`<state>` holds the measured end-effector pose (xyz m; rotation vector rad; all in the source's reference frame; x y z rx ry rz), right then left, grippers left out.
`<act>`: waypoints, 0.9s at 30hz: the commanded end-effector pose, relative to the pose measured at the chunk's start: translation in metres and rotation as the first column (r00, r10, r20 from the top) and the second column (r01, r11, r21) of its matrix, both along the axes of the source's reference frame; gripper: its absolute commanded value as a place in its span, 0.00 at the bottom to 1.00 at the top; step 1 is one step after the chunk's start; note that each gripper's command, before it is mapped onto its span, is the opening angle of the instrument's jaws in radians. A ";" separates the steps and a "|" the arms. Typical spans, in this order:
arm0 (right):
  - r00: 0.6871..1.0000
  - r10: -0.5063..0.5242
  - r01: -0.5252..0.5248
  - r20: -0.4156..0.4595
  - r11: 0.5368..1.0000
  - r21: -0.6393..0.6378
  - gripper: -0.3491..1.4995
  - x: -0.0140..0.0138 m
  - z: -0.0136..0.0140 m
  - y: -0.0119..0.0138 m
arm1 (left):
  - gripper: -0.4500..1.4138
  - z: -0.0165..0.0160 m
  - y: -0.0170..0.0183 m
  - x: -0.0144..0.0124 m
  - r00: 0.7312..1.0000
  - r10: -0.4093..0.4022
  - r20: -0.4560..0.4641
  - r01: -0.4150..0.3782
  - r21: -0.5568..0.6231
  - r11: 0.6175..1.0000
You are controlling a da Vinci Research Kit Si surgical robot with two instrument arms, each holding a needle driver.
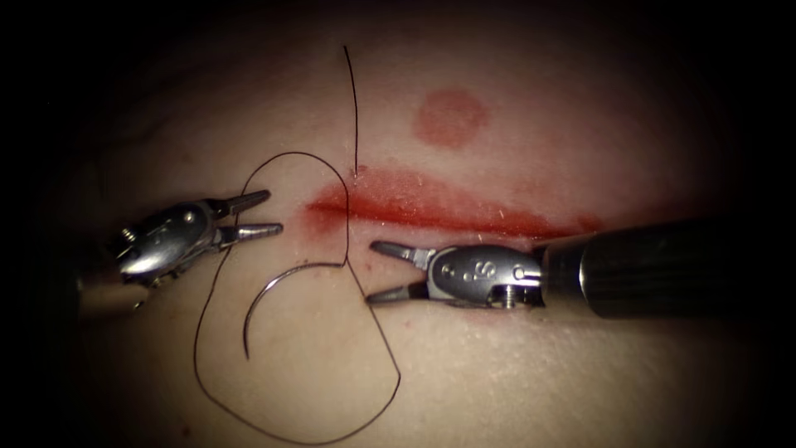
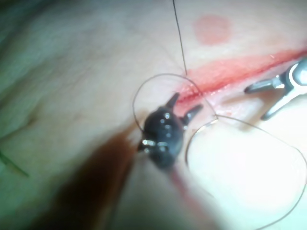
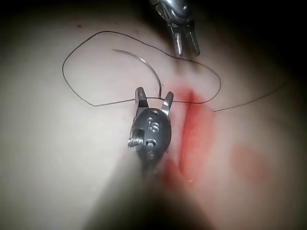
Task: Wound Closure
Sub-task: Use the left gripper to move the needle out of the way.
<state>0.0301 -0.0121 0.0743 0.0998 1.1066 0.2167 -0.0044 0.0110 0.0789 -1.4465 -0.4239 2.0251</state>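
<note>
The cut [image 1: 448,211] runs across the tissue [image 1: 514,365] as a red line. The curved needle [image 1: 267,297] lies flat on the tissue just below the cut's left end, not in the tissue and held by neither tool. Dark thread [image 1: 207,282] runs from it in a wide loop, and a tail [image 1: 353,99] leads up from the cut's left end. My left tool [image 1: 274,211] hovers open and empty at the left end of the cut. My right tool [image 1: 371,271] is open and empty below the cut, its tips close to the thread. In the right wrist view, thread [image 3: 115,101] crosses in front of its jaws [image 3: 154,94].
A round red stain [image 1: 448,118] marks the tissue above the cut. Red fluid spreads along the cut's upper edge [image 1: 390,184]. The right tool's dark shaft [image 1: 663,265] lies low over the tissue on the right. The thread loop's bottom [image 1: 315,440] reaches the near edge.
</note>
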 end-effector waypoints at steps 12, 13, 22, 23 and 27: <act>1.000 -0.005 0.005 0.000 1.000 0.001 0.60 0.0004 0.0003 -0.0010 | 0.33 0.0029 -0.0061 -0.0033 0.973 0.230 -0.031 -0.227 0.091 0.970; 1.000 -0.005 0.005 -0.001 1.000 0.001 0.60 0.0004 0.0002 -0.0011 | 0.33 0.0034 -0.0060 -0.0032 0.972 0.229 -0.043 -0.225 0.088 0.970; 1.000 -0.007 0.007 0.002 1.000 -0.001 0.60 0.0004 0.0001 -0.0015 | 0.34 0.0070 -0.0050 -0.0026 0.966 0.207 -0.153 -0.197 0.073 0.978; 1.000 -0.007 0.007 0.002 1.000 -0.001 0.60 0.0004 0.0001 -0.0015 | 0.34 0.0072 -0.0050 -0.0026 0.966 0.205 -0.154 -0.196 0.072 0.978; 1.000 -0.011 0.011 0.002 1.000 0.001 0.60 0.0004 0.0001 -0.0015 | 0.35 0.0085 -0.0054 -0.0029 0.959 0.220 -0.180 -0.210 0.073 0.975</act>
